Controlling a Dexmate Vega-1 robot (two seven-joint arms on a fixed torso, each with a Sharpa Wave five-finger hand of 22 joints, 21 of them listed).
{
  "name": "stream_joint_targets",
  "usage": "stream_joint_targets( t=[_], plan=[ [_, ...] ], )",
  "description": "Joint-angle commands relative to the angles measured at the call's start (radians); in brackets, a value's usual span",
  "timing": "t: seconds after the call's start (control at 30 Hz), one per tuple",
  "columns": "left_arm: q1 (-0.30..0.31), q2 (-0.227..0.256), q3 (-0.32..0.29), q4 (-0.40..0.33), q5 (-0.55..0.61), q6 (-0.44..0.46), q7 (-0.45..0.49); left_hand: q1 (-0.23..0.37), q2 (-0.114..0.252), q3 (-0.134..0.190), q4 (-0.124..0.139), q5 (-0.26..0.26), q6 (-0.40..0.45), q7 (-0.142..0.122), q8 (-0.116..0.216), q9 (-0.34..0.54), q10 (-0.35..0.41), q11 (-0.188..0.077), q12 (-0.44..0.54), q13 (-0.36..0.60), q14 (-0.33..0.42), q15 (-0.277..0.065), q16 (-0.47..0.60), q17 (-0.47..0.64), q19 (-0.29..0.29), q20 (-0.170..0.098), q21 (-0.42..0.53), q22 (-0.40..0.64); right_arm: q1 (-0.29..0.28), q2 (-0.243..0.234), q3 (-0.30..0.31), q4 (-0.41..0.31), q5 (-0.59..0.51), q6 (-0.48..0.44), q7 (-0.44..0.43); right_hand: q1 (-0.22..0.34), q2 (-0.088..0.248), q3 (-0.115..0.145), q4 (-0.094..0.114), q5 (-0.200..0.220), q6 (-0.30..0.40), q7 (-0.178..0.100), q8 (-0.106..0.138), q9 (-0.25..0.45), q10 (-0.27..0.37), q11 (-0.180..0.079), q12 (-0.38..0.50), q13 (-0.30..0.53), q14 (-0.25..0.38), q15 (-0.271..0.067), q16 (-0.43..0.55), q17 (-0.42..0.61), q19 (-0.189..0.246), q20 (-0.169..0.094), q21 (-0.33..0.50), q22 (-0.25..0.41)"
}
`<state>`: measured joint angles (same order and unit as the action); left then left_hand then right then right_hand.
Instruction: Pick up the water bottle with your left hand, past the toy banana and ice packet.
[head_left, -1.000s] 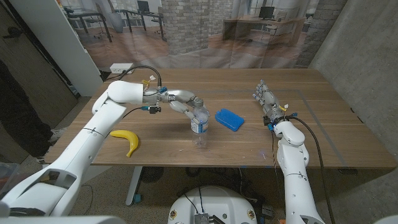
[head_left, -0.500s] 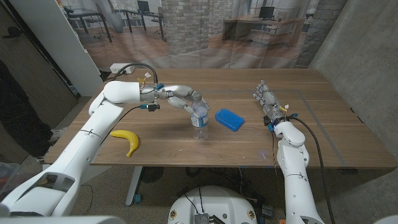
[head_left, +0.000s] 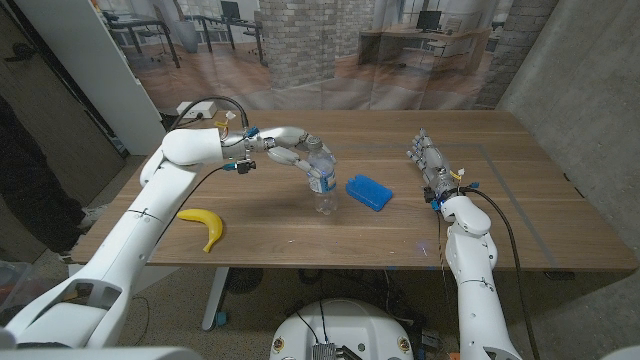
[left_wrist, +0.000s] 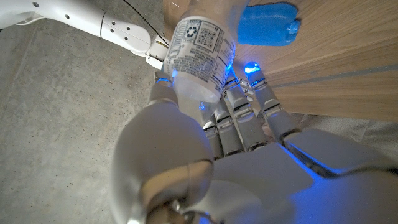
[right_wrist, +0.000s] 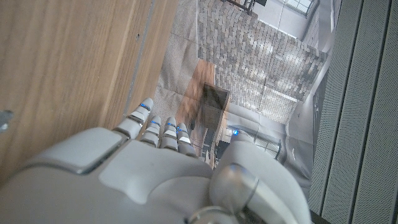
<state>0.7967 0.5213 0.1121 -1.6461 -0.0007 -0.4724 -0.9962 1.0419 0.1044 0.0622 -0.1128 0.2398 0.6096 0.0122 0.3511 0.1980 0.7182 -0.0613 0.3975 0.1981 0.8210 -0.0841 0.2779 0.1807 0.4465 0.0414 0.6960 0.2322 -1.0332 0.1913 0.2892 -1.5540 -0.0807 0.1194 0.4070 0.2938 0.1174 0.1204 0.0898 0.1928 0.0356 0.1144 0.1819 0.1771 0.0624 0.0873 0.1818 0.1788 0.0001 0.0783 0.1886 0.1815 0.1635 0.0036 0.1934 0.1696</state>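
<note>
Your left hand (head_left: 292, 152) grips the water bottle (head_left: 322, 183) by its upper part. Compared with one second ago, the hand and bottle have moved up and farther from the robot; the bottle now hangs upright just above the table (head_left: 520, 200), left of the blue ice packet (head_left: 368, 192). The toy banana (head_left: 205, 226) has not moved near the front left edge. Your right hand (head_left: 427, 160) stays at the right, fingers extended, holding nothing. Behind the table: a brick column and desks.
</note>
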Motion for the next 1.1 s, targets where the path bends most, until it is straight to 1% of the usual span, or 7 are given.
stream_joint_targets(
  t=[0.03,0.5,1.1],
  plan=[
    [-0.013,-0.018,-0.016,0.012,-0.01,-0.02,0.03,0.059,0.062,0.009,-0.003,-0.005,0.015,-0.003,-0.003,0.002,0.041,-0.032,-0.003,0.002,0.02,-0.083,-0.003,0.002,-0.005,-0.001,0.012,0.002,0.004,-0.001,0.002,0.009,0.004,0.004,0.0,-0.006,0.002,0.0,0.0,0.01,0.003,0.014,0.006,0.003,0.0,0.005,0.006,0.003,0.002,0.009,0.001,0.002,0.005,0.003,0.006,0.005],
    [-0.028,-0.04,-0.038,0.025,-0.016,-0.05,0.069,0.058,0.061,0.016,-0.002,-0.011,0.021,-0.002,-0.008,0.003,0.044,-0.032,-0.011,0.003,0.023,-0.082,-0.008,0.004,-0.01,0.0,0.017,0.001,0.011,-0.001,0.002,0.023,0.008,0.013,-0.004,-0.007,0.002,0.0,-0.002,0.011,0.004,0.014,0.006,0.003,-0.001,0.005,0.006,0.003,0.002,0.008,0.001,0.001,0.005,0.003,0.005,0.005],
    [-0.068,-0.065,-0.046,0.053,-0.025,-0.088,0.092,0.056,0.06,0.026,0.0,-0.017,0.031,-0.004,-0.014,0.004,0.055,-0.036,-0.018,0.004,0.032,-0.084,-0.012,0.006,-0.015,0.0,0.025,-0.001,0.02,-0.002,0.004,0.035,0.013,0.024,-0.011,-0.009,0.001,0.001,-0.004,0.012,0.004,0.015,0.006,0.003,-0.001,0.005,0.006,0.003,0.002,0.009,0.001,0.001,0.005,0.002,0.005,0.005]
  ],
)
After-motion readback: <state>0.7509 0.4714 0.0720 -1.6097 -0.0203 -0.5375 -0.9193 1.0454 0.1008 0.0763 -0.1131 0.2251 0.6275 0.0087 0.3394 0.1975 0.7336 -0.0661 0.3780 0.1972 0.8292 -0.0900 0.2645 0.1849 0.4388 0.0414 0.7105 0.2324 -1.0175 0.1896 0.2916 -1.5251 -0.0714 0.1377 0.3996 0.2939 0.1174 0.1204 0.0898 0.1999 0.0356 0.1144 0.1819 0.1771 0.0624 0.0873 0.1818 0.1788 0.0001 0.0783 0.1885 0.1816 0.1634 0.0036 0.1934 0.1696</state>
